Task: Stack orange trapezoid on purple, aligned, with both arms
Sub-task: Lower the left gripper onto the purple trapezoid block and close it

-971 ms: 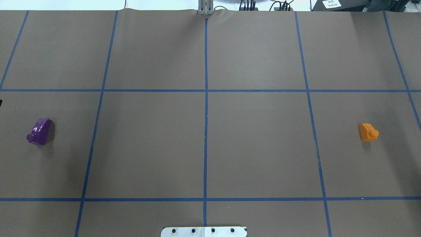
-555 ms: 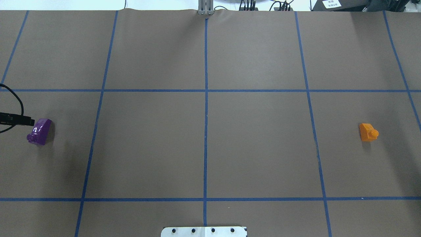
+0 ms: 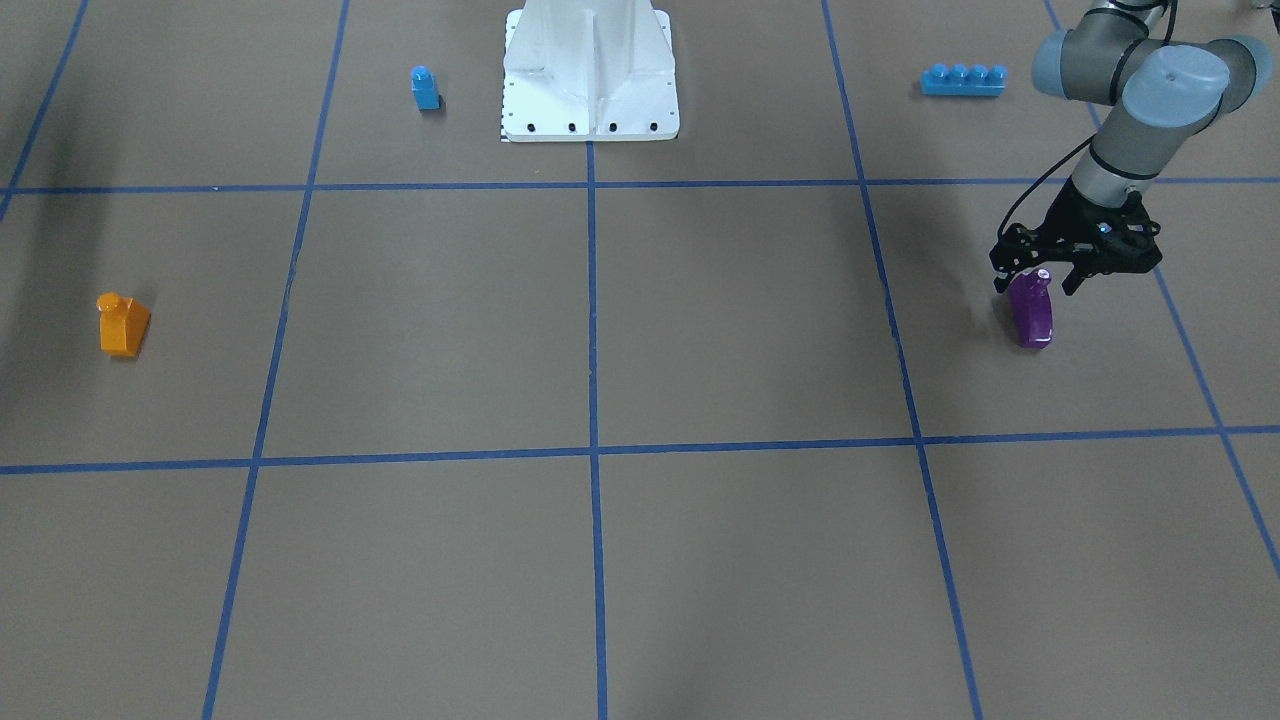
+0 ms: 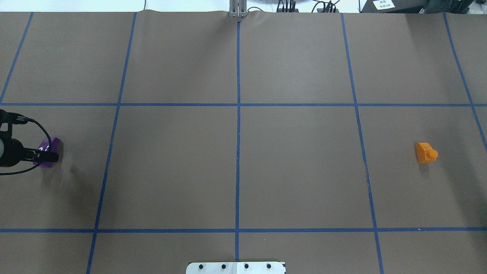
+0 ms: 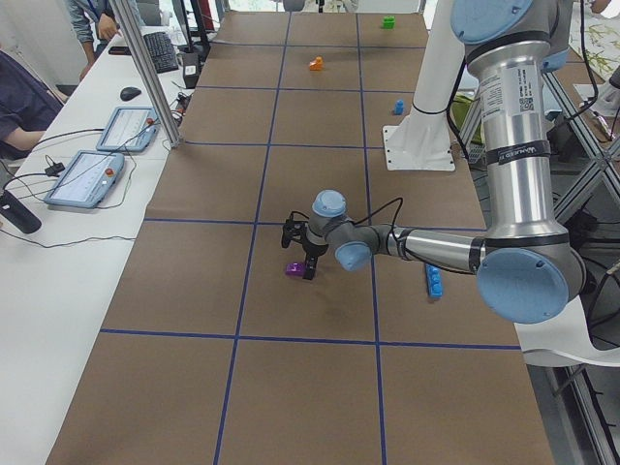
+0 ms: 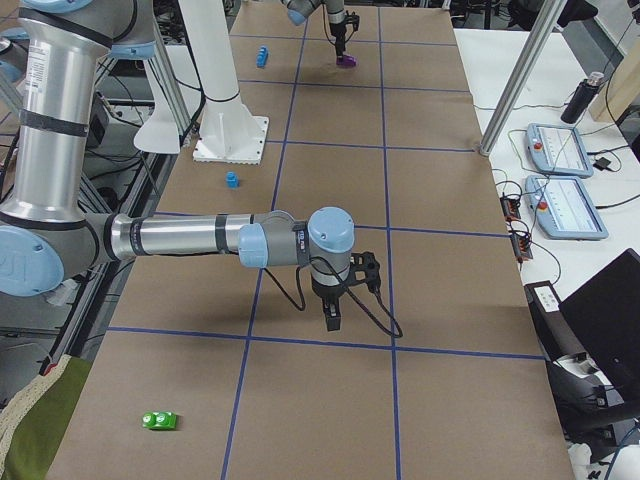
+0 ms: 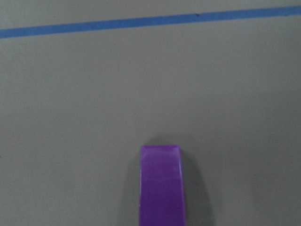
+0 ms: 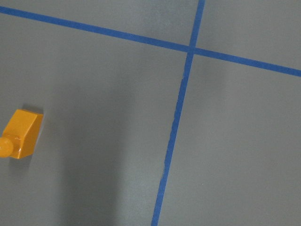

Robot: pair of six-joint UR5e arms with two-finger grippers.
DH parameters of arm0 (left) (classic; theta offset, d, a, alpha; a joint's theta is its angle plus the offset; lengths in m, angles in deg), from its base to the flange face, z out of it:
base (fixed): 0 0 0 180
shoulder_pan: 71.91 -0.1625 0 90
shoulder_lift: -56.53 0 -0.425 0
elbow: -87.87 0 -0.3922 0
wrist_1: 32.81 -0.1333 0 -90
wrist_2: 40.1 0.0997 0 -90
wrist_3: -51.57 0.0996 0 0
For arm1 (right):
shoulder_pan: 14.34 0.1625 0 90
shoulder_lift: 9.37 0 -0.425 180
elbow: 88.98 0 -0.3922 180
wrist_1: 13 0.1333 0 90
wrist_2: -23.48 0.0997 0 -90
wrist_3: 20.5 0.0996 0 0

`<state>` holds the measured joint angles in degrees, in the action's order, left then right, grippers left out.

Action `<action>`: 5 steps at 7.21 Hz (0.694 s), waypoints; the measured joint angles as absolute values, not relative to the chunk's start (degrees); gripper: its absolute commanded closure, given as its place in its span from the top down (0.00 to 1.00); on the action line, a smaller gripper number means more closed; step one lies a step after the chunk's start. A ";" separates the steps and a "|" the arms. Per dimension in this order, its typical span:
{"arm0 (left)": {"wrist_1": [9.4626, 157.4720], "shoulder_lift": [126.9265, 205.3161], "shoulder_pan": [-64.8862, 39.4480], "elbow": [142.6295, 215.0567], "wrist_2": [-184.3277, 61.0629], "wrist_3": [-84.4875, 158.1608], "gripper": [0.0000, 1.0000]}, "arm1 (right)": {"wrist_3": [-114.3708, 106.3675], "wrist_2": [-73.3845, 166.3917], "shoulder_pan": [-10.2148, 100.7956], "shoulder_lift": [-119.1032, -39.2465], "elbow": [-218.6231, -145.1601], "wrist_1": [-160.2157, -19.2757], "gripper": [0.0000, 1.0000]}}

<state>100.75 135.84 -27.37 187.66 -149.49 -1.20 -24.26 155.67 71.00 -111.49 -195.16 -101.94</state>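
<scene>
Your left gripper (image 3: 1036, 284) hangs spread astride the top of the purple (image 3: 1032, 318), so it's the grasp step: lower squarely, then pinch its sides.

The brown tabletop (image 3: 700, 320) carries the orange trapezoid (image 3: 122, 325) and the purple block (image 3: 1032, 315), well apart. A small blue block (image 3: 425, 88), a four-stud blue brick (image 3: 963, 80) and a white pedestal (image 3: 590, 70) stand along the robot's side.

The worktop (image 3: 700, 330) is brown, gridded with blue lines (image 3: 590, 300). The purple block (image 3: 1031, 315) and orange trapezoid (image 3: 122, 325) are glossy. The left tool (image 3: 1036, 283) is black, its arm (image 3: 1130, 150) grey and light-blue. Beside the white pedestal (image 3: 590, 70) stands a blue block (image 3: 425, 88).
</scene>
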 measured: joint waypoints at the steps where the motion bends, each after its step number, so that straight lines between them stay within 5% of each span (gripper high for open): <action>1: 100.67 135.83 -27.54 187.35 -148.80 -0.98 0.30 | -24.23 155.67 71.00 -111.49 -195.16 -101.94 1.00; 3: 100.62 135.88 -27.60 187.02 -148.38 -0.82 0.00 | -24.24 155.67 71.00 -111.48 -195.16 -101.93 1.00; 5: 100.61 135.99 -27.55 187.69 -148.57 -0.70 0.00 | -24.20 155.67 71.00 -111.39 -195.16 -101.87 1.00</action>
